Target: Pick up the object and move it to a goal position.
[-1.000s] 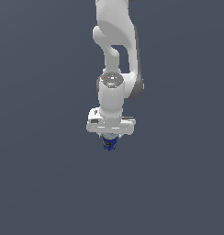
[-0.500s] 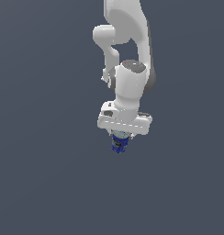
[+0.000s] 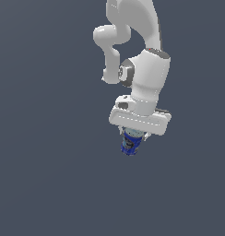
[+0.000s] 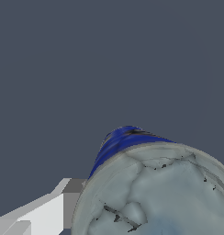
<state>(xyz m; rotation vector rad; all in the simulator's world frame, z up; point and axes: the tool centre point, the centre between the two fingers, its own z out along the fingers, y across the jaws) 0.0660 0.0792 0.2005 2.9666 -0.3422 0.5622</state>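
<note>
The object is a small blue tapered cup [image 3: 130, 144] with a pale grey-white round top. It hangs under the white hand of my arm in the exterior view, held clear of the dark grey floor [image 3: 45, 184]. My gripper [image 3: 131, 140] is shut on it; the fingers are mostly hidden by the hand and the cup. In the wrist view the cup [image 4: 150, 183] fills the near part of the picture, its pale top facing the camera and its blue side behind. One white and grey finger [image 4: 45, 213] shows beside it.
The white arm [image 3: 133, 46] reaches down from above. Only the plain dark grey floor [image 4: 86, 59] shows around the hand. No goal marker shows in either view.
The arm has carried the cup toward the exterior view's right and a little lower in the picture. The hand has tilted. The grip on the cup is unchanged.
</note>
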